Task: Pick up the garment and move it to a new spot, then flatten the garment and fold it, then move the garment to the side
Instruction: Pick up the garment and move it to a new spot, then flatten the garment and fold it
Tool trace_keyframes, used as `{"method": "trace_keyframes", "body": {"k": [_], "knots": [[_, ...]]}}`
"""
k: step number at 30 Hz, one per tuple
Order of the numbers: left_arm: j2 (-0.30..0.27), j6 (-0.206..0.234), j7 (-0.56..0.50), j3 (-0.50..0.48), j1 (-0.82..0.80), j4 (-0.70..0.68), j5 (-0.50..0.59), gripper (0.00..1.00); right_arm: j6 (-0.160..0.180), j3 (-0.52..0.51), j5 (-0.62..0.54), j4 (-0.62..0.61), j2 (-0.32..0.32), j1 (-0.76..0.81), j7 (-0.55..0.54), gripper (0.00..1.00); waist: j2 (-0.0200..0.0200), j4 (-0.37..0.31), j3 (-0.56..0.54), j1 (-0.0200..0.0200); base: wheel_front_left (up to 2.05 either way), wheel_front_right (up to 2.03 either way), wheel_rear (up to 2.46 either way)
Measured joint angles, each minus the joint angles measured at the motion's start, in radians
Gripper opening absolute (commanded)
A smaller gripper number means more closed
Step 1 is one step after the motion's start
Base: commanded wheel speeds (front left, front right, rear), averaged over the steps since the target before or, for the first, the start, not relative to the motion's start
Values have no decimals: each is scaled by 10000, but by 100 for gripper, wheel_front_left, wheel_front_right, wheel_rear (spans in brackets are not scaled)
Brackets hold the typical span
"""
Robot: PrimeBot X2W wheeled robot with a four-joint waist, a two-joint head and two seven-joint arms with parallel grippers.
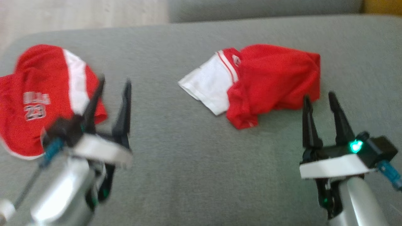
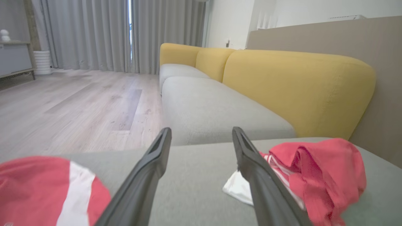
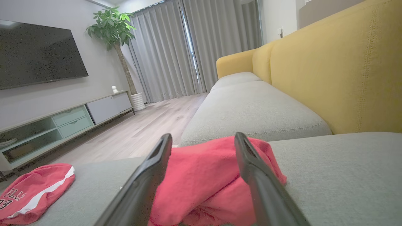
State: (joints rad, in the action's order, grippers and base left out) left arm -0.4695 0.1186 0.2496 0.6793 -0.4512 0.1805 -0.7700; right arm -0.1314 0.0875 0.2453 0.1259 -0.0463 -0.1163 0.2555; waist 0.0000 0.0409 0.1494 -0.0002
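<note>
Grey fabric sofa seat [image 1: 194, 175] carries both garments, with a yellow upholstered backrest [image 2: 298, 88] behind it and a pale wood floor [image 2: 78, 100] and grey curtains [image 2: 94, 34] beyond. The left claw [image 1: 115, 80] hovers well left of the crumpled red-and-white jersey garment [image 1: 270, 81], fingers spread and empty. The flat red shorts with a white stripe and number 23 [image 1: 40, 94] lie farther left still. The right claw [image 1: 319, 96], also spread and empty, points at the jersey's near right edge.

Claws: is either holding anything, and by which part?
Nothing is held: left claw and right claw stand open; folded garment and crumpled garment lie free on the cushion.
</note>
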Motion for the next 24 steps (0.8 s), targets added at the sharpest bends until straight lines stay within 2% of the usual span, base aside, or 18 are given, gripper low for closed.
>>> {"method": "trace_keyframes", "body": {"k": [4,10,17,24], "knots": [[155,232,0,-176,1239,-303,201,100,0,21,-77,130,2,347,0,100,0,378,-374,-1,0,0,0],[1398,288,2,-1440,2859,-700,813,100,0,54,-90,159,6,477,0,100,1,784,-729,-2,0,0,0],[2054,-531,27,-2243,3066,-688,1804,100,0,278,-405,357,2,432,0,100,0,899,-543,2,0,0,0],[2629,-1051,27,-2614,2875,-339,2270,100,0,1078,-934,1793,2,-355,-102,100,0,1324,-177,2,0,0,0]]}}
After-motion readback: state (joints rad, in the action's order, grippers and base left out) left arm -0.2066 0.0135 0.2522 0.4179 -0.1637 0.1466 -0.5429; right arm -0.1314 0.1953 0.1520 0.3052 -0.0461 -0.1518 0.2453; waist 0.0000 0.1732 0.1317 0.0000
